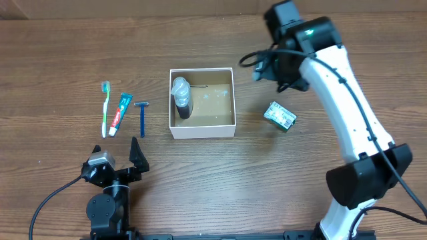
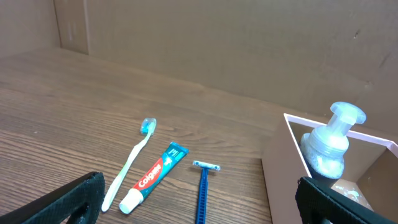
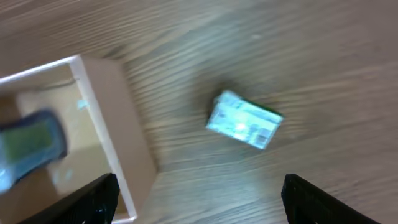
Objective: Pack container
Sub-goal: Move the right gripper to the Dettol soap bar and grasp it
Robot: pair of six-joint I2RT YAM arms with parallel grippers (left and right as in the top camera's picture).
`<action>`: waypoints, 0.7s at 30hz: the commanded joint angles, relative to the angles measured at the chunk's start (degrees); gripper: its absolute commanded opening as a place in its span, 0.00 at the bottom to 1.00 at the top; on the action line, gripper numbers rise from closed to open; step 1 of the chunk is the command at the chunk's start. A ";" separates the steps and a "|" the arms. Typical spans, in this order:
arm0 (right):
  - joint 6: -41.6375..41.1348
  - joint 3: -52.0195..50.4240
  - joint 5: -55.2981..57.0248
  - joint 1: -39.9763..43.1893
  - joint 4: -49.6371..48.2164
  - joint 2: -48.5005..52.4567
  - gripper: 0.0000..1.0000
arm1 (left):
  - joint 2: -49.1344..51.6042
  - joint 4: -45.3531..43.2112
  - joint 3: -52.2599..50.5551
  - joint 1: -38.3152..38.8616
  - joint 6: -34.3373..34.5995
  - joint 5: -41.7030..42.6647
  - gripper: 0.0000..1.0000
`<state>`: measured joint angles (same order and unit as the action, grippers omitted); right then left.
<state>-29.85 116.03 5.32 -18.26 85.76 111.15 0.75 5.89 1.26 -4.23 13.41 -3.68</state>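
Sitting mid-table: container (image 1: 202, 127), 1 bottle (image 1: 181, 100) inside at its left wall | left gripper (image 2: 200, 183) fingers wide apart, empty | right gripper (image 3: 200, 183) spread apart, empty, near green packet (image 3: 244, 121)

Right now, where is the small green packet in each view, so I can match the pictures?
Overhead: the green packet lies right of centre, just right of the container.
Left wrist: not in it; only the container shows, at lower right.
Right wrist: the green packet sits near centre, with the container to its left.
Shared landmark: the container's white wall.
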 commanded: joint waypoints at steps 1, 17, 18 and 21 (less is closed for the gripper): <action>-4.98 -8.00 -0.57 2.75 -3.23 -0.20 0.86 | -0.48 -0.22 -0.20 -0.35 0.55 -0.74 1.00; -16.48 -40.65 -5.44 5.49 -36.85 -0.07 0.96 | -0.48 -0.22 -0.20 -0.35 0.55 -0.74 1.00; -16.48 -41.55 -5.46 5.51 -38.21 -0.07 0.96 | -0.48 -0.22 -0.20 -0.35 0.55 -0.74 1.00; -16.72 -43.85 -5.42 5.51 -41.33 -0.02 0.96 | -0.48 -0.22 -0.20 -0.35 0.55 -0.74 1.00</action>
<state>-45.34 75.44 0.80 -12.80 46.83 110.61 0.75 5.85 1.26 -4.23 13.41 -3.66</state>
